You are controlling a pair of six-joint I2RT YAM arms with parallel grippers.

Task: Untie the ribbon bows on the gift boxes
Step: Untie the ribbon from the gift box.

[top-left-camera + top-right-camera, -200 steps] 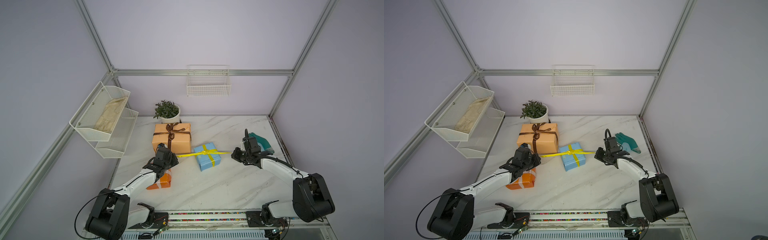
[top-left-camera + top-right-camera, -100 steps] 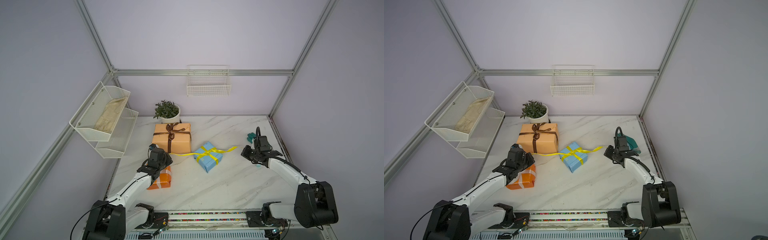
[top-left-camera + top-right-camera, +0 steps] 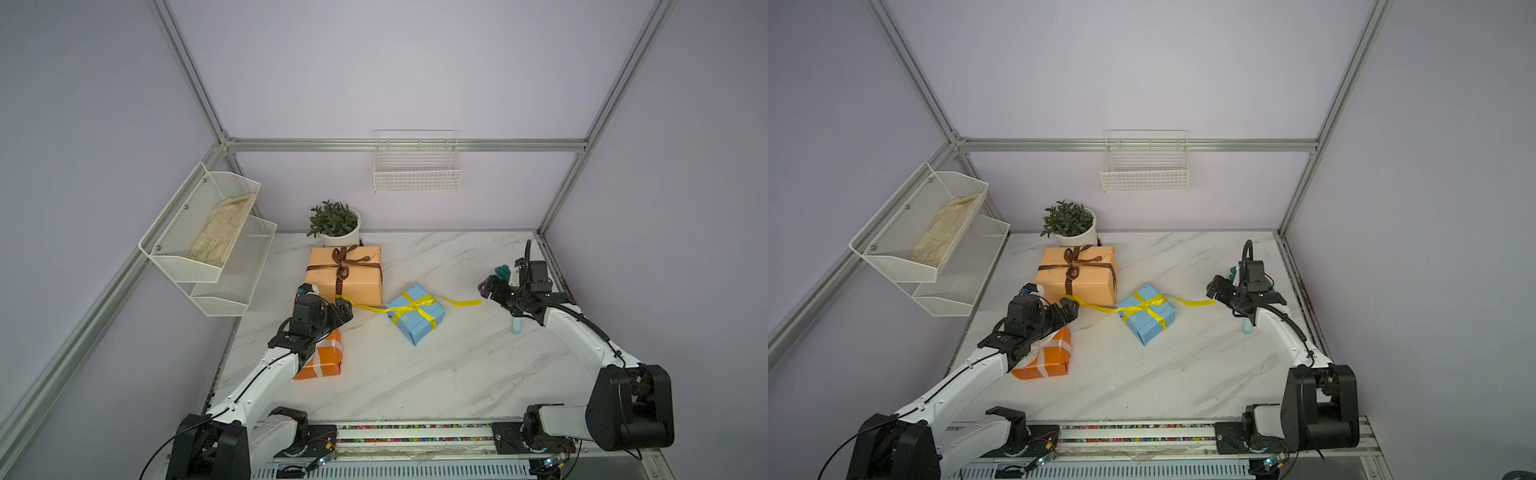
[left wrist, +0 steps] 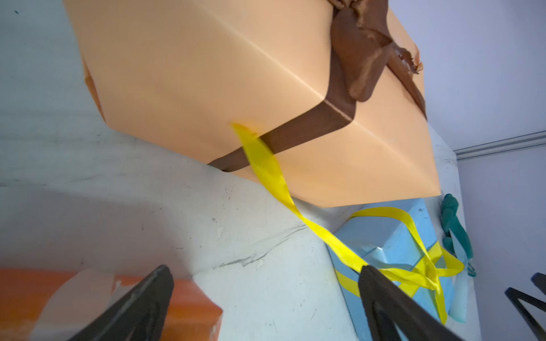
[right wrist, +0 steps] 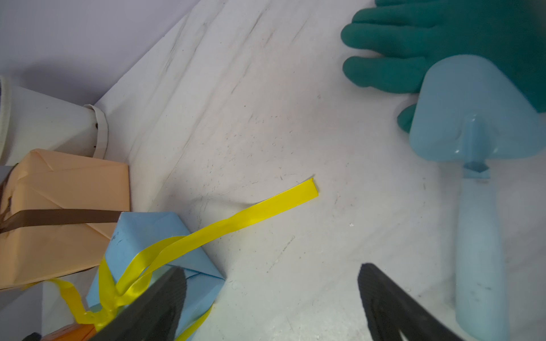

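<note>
Here, the left end effector stands wide apart with nothing between its jaws, above the far edge of the orange box. In its wrist view the two dark fingers frame bare worktop. The yellow ribbon passes just behind one finger, ungripped. The right end effector is likewise spread wide and empty, hovering near the worktop's right edge, with a teal glove and a pale blue scoop close by.

The yellow ribbon is knotted on top of the blue box, which sits mid-worktop, turned cornerwise. Two loose tails run out from the knot. One stretches toward the left end effector, its tip against the near side of the peach box. The other lies flat on the worktop toward the right end effector, ending just short of it.

The peach box stands behind, its brown bow tied on top. A white ribbon wraps the orange box; whether it is tied I cannot tell under the arm. A potted plant stands at the back, just behind the peach box.
</note>
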